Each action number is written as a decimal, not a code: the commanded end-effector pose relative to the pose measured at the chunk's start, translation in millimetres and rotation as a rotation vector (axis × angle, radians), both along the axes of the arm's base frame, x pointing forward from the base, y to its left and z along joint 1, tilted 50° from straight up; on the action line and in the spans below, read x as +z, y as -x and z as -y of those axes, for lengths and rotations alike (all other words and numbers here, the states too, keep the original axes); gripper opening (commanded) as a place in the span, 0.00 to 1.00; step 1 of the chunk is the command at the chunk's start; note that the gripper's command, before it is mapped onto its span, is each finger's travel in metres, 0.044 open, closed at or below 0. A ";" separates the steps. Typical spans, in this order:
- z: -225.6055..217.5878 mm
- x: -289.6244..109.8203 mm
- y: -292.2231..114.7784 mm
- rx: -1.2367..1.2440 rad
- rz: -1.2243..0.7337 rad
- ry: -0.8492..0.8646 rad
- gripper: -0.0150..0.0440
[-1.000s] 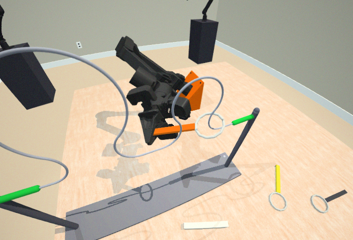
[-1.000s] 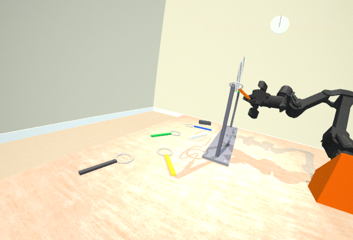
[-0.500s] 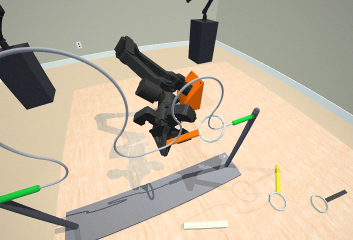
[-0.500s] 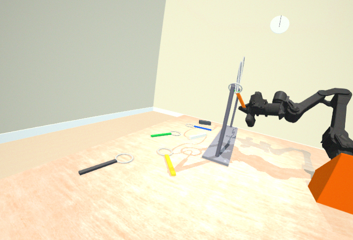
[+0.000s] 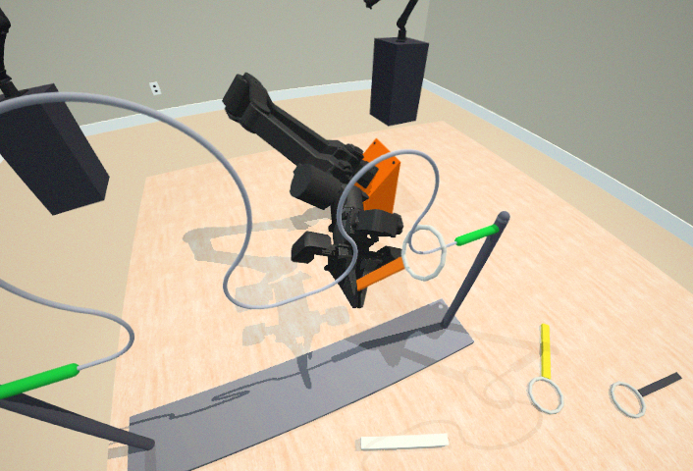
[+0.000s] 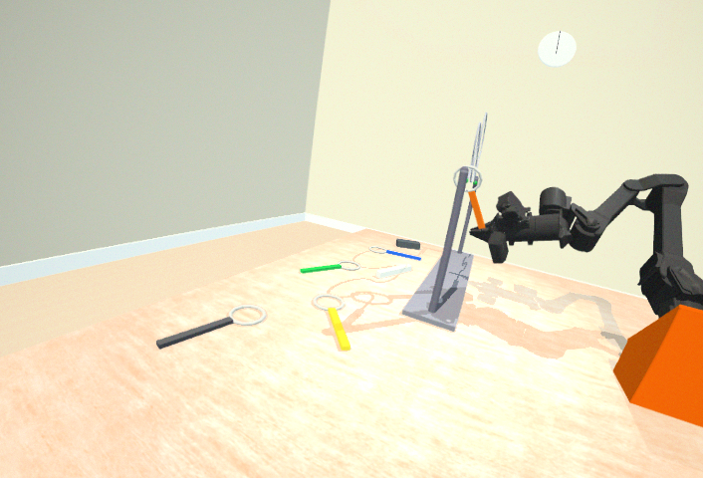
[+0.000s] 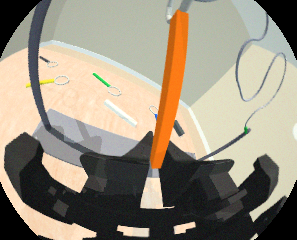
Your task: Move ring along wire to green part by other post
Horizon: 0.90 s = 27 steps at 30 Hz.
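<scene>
The ring [image 5: 424,278] [image 6: 455,176] is around the thin grey wire [image 5: 437,180], just short of the green part [image 5: 476,234] [image 6: 475,182] by the right post [image 5: 472,272] [image 6: 448,248]. Its orange handle [image 5: 381,273] [image 6: 477,211] [image 7: 170,87] slants down and left from the ring. My gripper [image 5: 360,286] [image 6: 485,231] [image 7: 154,135] is shut on the handle's lower end. The other green part [image 5: 37,381] is by the left post [image 5: 52,416], far to the left. I cannot tell whether the ring touches the wire.
The posts stand on a grey base plate [image 5: 219,422] [image 6: 420,310]. Spare rings with yellow [image 5: 545,358] [image 6: 338,327] and black [image 5: 659,384] [image 6: 194,332] handles and a white bar [image 5: 403,442] lie on the floor. An orange block [image 6: 679,365] holds the arm's base.
</scene>
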State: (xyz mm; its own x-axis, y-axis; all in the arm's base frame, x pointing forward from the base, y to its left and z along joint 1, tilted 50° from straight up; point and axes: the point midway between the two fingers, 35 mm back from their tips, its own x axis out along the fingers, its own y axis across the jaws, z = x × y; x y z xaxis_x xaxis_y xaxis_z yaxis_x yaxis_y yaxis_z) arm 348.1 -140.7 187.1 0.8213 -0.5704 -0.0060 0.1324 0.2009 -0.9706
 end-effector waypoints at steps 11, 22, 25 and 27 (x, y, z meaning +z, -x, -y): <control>-21.3 -46.9 -1.7 -0.009 0.045 -0.280 0.00; -36.6 -67.1 -3.9 -0.010 0.063 -0.387 0.00; -39.6 -70.8 -4.3 -0.010 0.066 -0.401 0.00; -41.4 -72.9 -4.5 -0.010 0.067 -0.407 0.00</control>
State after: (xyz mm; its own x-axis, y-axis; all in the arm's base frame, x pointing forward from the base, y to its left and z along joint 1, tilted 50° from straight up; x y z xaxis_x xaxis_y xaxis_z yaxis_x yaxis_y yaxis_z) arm 352.6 -102.7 117.8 0.8224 -0.5411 -0.1759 0.1901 0.5527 -0.8114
